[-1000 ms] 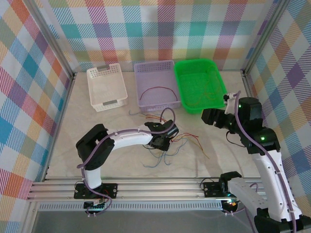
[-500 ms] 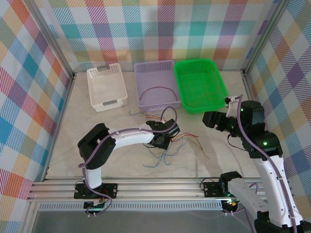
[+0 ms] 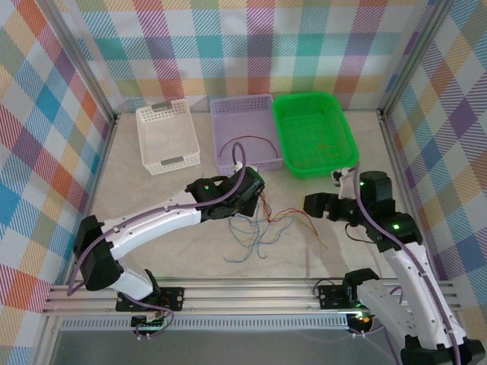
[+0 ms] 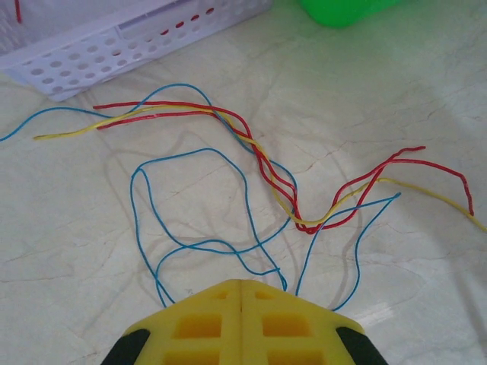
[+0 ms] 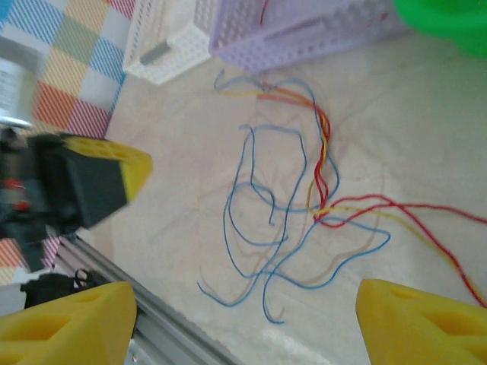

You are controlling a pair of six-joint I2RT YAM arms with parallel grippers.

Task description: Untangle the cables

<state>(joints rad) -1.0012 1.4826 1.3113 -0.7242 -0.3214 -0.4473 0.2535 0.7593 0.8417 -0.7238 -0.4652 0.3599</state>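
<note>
Moved: the left gripper [image 3: 254,187] has gone from above the tangle to just in front of the lilac basket [image 3: 245,163], its arm now stretched out and raised. The right gripper [image 3: 310,204] has come closer to the tangle.
Cables [image 3: 262,220]: on the table in front of the lilac basket, in much the same spot as before.
Blue strands [image 4: 190,198]: loose loops trailing away from the basket towards the arm bases.
Right gripper [image 5: 243,293]: fingers spread wide with nothing between them, in front of and to the right of the basket.
Left gripper [image 4: 242,285]: jaws pressed together (a second ago they stood apart). Blue ends run under the tips, and whether one is pinched cannot be told.
Red and yellow strands [image 4: 251,144]: long axis roughly along the basket's front wall, slanting away from it at the right end.
Red strand [image 3: 247,142]: lies arched inside the basket.
White basket [image 3: 169,161]: left of it.
Green basket [image 3: 316,169]: right of it.
</note>
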